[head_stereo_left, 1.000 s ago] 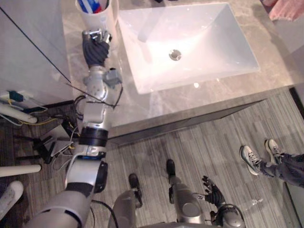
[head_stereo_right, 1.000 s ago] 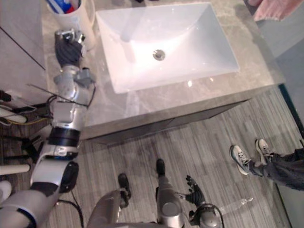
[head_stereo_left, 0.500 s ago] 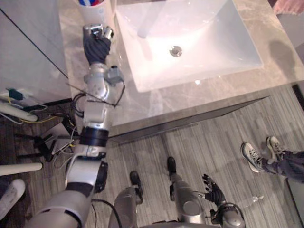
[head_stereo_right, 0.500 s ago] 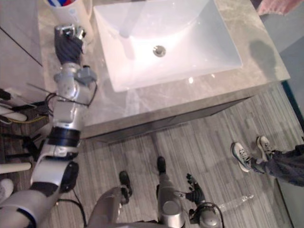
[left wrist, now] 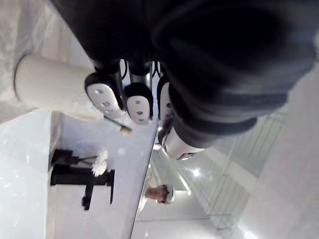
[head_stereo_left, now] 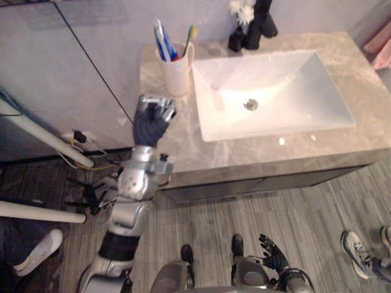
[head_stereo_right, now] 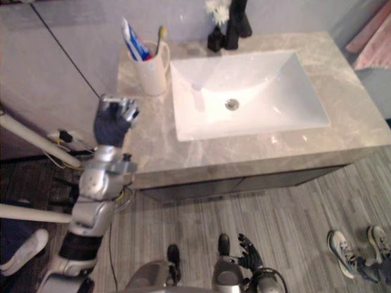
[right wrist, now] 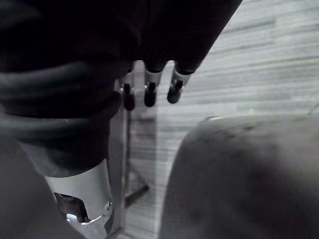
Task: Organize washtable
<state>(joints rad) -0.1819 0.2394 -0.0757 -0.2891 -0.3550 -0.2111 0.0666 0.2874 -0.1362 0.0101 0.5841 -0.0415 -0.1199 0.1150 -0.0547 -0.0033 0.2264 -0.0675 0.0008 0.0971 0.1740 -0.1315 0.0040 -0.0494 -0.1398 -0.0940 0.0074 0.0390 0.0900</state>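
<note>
A cream cup [head_stereo_left: 176, 66] with toothbrushes and a toothpaste tube stands at the back left of the marble washtable [head_stereo_left: 183, 137], beside the white sink [head_stereo_left: 269, 94]. My left hand [head_stereo_left: 152, 119] hovers over the counter's left front part, a short way in front of the cup. Its fingers [left wrist: 104, 97] are curled and hold nothing; the cup [left wrist: 45, 84] shows past them. My right hand [head_stereo_left: 272, 253] hangs low over the floor with its fingers [right wrist: 149, 92] straight and relaxed.
A black faucet [head_stereo_left: 260, 23] and a small dark vase with a white flower [head_stereo_left: 237, 35] stand behind the sink. A grey wall panel borders the counter's left side. White table legs stand at the left. A person's shoes [head_stereo_left: 361, 251] are on the floor at the right.
The camera has moved, so the whole washtable now shows. My left hand has drawn back from the cup toward the counter's front edge. The right hand hangs as before.
</note>
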